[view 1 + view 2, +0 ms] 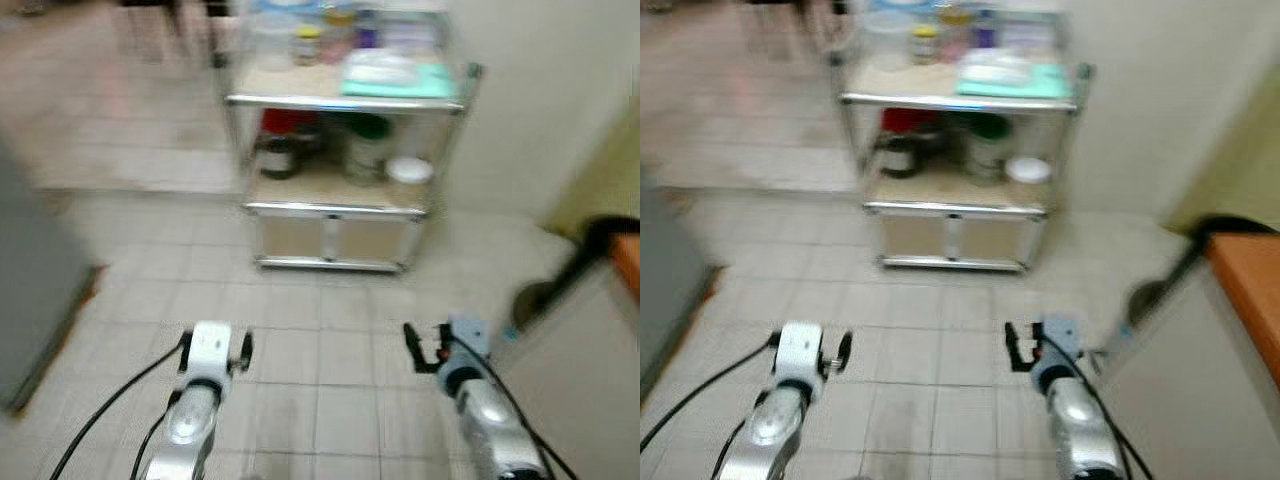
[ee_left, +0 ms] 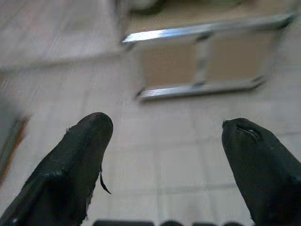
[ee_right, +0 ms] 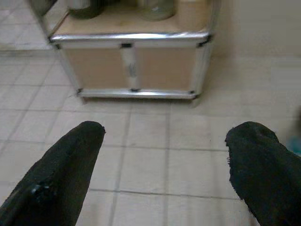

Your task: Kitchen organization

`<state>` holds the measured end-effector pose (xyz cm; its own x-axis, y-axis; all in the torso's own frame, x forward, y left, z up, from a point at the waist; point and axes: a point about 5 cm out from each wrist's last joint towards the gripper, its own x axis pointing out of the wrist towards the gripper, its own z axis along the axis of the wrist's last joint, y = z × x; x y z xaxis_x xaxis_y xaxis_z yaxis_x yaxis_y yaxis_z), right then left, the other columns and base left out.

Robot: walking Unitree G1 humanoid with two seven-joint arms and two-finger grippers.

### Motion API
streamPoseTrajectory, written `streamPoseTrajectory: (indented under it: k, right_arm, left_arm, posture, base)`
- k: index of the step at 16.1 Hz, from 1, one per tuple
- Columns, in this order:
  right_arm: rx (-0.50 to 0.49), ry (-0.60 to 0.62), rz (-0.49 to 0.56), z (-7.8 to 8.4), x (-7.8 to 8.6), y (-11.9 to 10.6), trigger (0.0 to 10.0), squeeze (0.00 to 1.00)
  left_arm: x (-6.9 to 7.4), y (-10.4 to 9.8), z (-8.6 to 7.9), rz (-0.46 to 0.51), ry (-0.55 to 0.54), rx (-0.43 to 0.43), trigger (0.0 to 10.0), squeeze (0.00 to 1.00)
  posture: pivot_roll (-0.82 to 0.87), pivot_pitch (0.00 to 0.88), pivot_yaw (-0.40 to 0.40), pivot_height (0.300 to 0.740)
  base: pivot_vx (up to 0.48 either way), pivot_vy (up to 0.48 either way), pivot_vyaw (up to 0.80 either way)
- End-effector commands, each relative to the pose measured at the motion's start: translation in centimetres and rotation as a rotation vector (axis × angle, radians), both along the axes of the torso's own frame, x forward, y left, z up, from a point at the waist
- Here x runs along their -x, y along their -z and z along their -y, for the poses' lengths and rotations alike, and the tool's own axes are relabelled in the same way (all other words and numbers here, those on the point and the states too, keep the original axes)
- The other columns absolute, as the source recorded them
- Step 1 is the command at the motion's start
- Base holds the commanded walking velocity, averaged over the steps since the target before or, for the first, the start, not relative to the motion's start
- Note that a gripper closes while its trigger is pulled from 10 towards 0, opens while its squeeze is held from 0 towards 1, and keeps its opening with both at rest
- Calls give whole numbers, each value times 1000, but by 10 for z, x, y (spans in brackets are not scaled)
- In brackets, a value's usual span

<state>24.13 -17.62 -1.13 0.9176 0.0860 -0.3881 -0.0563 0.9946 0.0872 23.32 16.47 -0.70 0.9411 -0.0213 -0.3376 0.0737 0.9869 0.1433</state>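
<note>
Both grippers, left [image 2: 164, 155] and right [image 3: 164, 160], hang wide open and empty above tiles, so walking blurred risks bumping the rack [image 1: 350, 205].

open tiled floor [image 1: 330, 330] ahead up to metal shelf cart [image 1: 345, 210]; hemmed by counter [image 1: 1250, 290] on right, grey cabinet [image 1: 30, 290] on left.

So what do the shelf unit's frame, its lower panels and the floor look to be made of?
Shelf unit frame: seemingly polished metal, silver with bright glints along the rails. Lower panels: matte tan board, possibly wood or laminate; the look leaves it open. Floor: pale square tiles with visible grout lines, probably ceramic, with a slight sheen. Both head views are blurred, so finer texture cannot be judged.
</note>
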Motion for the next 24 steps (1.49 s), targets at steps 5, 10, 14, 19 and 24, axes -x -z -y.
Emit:
streamPoseTrajectory:
  k: [5, 10, 14, 19, 24]
  right_arm:
    - [0, -79, 18, -9, 6, -9, 10000, 1000]
    - [-73, -57, -15, -31, 2, -15, 10000, 1000]
    - [-63, -75, 25, -47, -12, -22, 10000, 1000]
    - [35, -131, 108, -36, -24, -42, 10000, 1000]
    - [-7, -135, 88, -39, -21, -44, 10000, 1000]
  left_arm:
    - [-11, -6, 13, -14, -27, 44, 10000, 0]
    - [-18, -32, 20, 45, 105, 12, 10000, 0]
    - [-22, -38, 0, 18, 90, 23, 10000, 0]
    - [-31, -51, -2, 69, 67, 24, 10000, 0]
    - [-24, -59, -8, 96, 54, 24, 10000, 0]
  posture:
    - [-136, 0, 73, 740]
    - [-74, 0, 99, 740]
    - [-64, 0, 111, 740]
    - [-72, 0, 100, 740]
    - [-48, 0, 51, 740]
  base:
    - [0, 0, -800]
    - [0, 192, -320]
    - [0, 0, -739]
    - [0, 0, -742]
    - [0, 0, -740]
